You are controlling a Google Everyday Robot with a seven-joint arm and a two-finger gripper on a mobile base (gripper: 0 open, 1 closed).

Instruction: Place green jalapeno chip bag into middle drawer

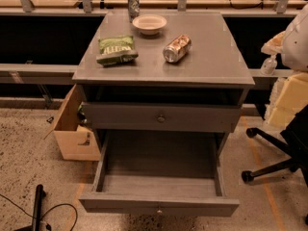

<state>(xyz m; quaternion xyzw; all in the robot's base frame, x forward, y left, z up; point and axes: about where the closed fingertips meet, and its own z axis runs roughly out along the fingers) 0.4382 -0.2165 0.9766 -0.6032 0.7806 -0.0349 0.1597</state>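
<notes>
The green jalapeno chip bag (pixel 116 50) lies on the left part of the grey cabinet top (pixel 211 64). The middle drawer (pixel 159 177) is the lower of the two and is pulled wide open toward me. Its inside looks bare, and its front with a small knob (pixel 159 210) sits at the bottom of the view. The upper drawer (pixel 161 117) is shut. My right gripper is in view at the right edge, open. A white rounded shape (pixel 296 37) at the right edge may be part of my arm.
A silver drink can (pixel 176 48) lies on its side right of the bag. A white bowl (pixel 149 23) and an upright can (pixel 133 3) stand at the back. A cardboard box (pixel 72 129) sits left of the cabinet. An office chair base (pixel 274 153) is at the right, and a black object with a cable (pixel 37 207) lies on the floor.
</notes>
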